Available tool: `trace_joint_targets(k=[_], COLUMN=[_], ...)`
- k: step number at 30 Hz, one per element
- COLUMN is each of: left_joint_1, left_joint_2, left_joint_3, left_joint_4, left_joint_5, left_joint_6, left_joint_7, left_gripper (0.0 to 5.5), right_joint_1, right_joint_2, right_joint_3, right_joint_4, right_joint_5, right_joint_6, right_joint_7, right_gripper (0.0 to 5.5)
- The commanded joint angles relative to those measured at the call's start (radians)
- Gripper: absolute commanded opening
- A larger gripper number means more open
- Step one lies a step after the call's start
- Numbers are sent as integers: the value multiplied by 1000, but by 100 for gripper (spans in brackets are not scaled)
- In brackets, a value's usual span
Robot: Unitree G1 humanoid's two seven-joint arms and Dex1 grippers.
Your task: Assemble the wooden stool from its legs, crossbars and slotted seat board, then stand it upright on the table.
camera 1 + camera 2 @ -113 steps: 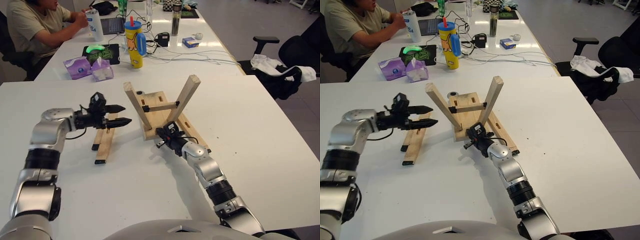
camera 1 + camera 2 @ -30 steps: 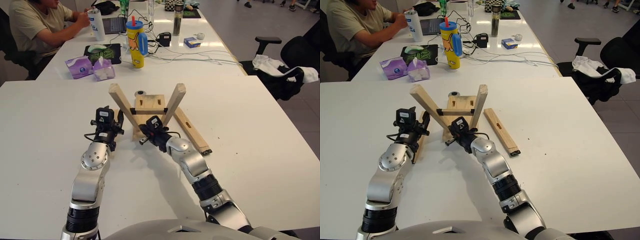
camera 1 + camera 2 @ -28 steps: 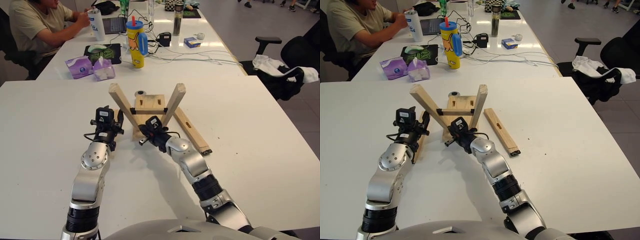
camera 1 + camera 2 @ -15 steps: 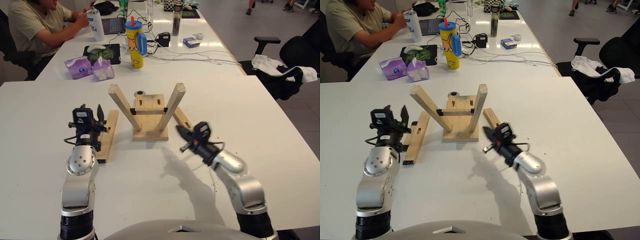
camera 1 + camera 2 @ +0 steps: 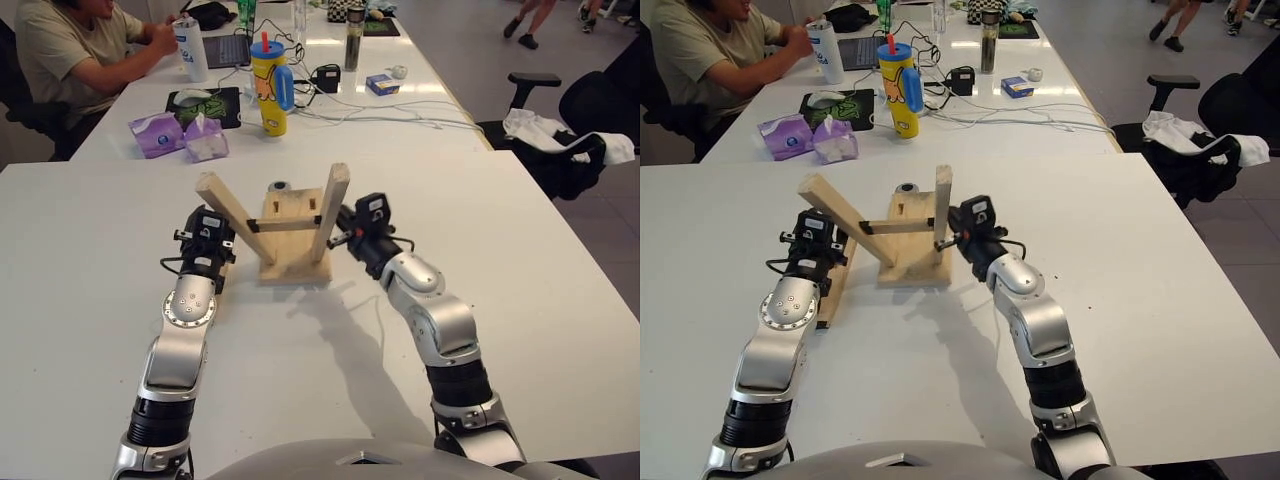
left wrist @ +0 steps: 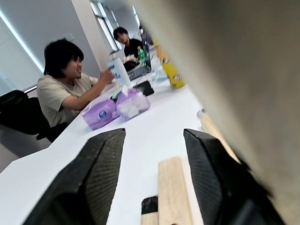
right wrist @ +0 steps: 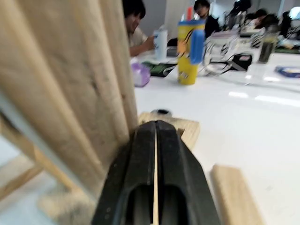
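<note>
Where it sits mid bench (image 5: 520,260), the seat board (image 5: 296,268) lies flat w/ two legs (image 5: 229,214) sticking up & a crossbar (image 5: 285,225) between. L jaws: part open, over a loose leg (image 6: 173,197). R jaws: pressed together, just beside the right leg.

Inverted half-built stool (image 5: 295,262), two legs (image 5: 331,205) upward, loose leg (image 5: 832,280) beside

Two white tables (image 5: 540,250) stand on grey floor (image 5: 480,40), a black office chair (image 5: 598,95) alongside.
</note>
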Motion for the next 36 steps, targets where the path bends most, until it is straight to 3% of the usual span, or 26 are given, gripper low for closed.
trace_joint_targets(k=[1, 5, 10, 16, 19, 22, 33, 36], left_joint_1=[30, 31, -47, -120, -184, -145, 60, 112], left_joint_2=[40, 134, 284, 548, 605, 623, 745, 769], left_joint_3=[68, 127, 256, 264, 255, 235, 175, 177], left_joint_4=[45, 103, 246, 476, 583, 540, 310, 277], left_joint_5=[-22, -64, -283, -362, -361, -390, -422, -446], left_joint_6=[7, -39, -219, -296, -300, -236, 5, 34], left_joint_7=[-37, -144, -451, -826, -894, -961, -1115, -1157], left_gripper=[234, 234, 234, 234, 234, 234, 234, 234], right_joint_1=[-11, -68, -214, -297, -276, -232, -91, -110], right_joint_2=[-68, -106, -56, -38, -46, -80, -6, -19], right_joint_3=[-21, -71, -127, -105, -52, 21, 202, 190], right_joint_4=[78, 166, 310, 442, 411, 353, 97, 143], right_joint_5=[-7, -12, 45, 140, 229, 216, 207, 128], right_joint_6=[-12, -69, -193, -311, -280, -268, -178, -198], right_joint_7=[55, 76, 128, 410, 628, 714, 626, 545], right_gripper=[0, 0, 0, 0, 0, 0, 0, 0])
